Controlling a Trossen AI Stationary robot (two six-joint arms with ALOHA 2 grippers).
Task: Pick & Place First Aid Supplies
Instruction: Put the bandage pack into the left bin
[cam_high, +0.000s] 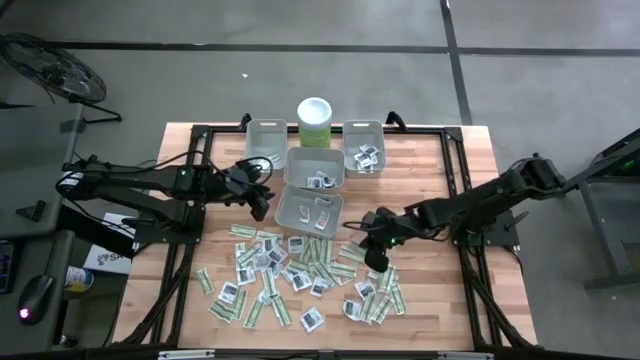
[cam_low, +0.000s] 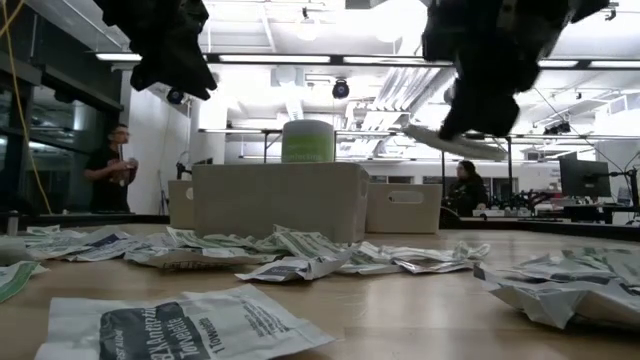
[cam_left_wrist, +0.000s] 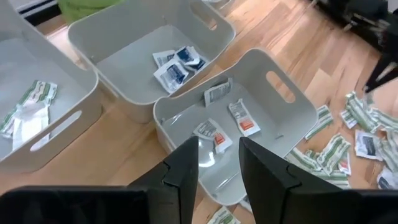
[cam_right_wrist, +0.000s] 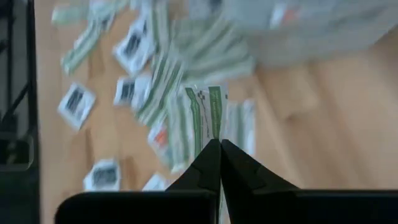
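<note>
The first aid supplies (cam_high: 290, 275) lie scattered as flat packets over the near half of the wooden table. My right gripper (cam_high: 377, 262) hangs over the pile's right part, shut on a green-white strip packet (cam_right_wrist: 208, 109). The low view shows this packet (cam_low: 455, 140) lifted above the table. My left gripper (cam_high: 262, 205) hovers open at the left of the nearest grey bin (cam_high: 308, 208). Its fingers (cam_left_wrist: 186, 168) have nothing between them. My right gripper pinches one end of the green-white strip packet (cam_right_wrist: 211, 134) between its two fingertips. The fingers slant down from the table's right side. The rest of the strip sticks out beyond them. In the low view it hangs clear of the table, close to level.
Three more grey bins (cam_high: 265, 142) (cam_high: 315, 168) (cam_high: 364, 145) and a pale green canister (cam_high: 314, 122) stand at the far middle; some bins hold a few packets. Black frame rails (cam_high: 460, 200) run along the table's edges. Two people (cam_low: 115, 165) (cam_low: 465, 185) are in the room behind.
</note>
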